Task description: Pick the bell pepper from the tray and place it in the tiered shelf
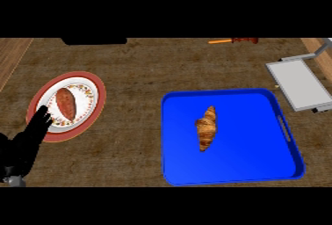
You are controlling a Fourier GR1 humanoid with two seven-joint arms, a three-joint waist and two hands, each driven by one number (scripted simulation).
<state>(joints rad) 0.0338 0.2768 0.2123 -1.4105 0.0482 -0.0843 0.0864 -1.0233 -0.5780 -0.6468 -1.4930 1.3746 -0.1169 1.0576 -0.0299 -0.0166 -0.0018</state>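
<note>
One hand in view: left hand [26, 140], at the lower left edge, fingers straight and slightly spread, holding nothing, tips over the plate's near rim. One oval plate [91, 99], red-rimmed with a patterned white centre, just ahead of the hand; holds one sweet potato [66, 102]. One blue tray [253, 149] with a raised rim, well right of the hand on the worktop [130, 145]; holds one croissant [206, 128] near its middle, the only item in it. One grey tiered shelf [299, 83], far right and ahead of the hand, just past the tray's far right corner. At the far edge: one black object [94, 41], cut off; one orange-and-brown item [233, 41], too small to identify.
</note>
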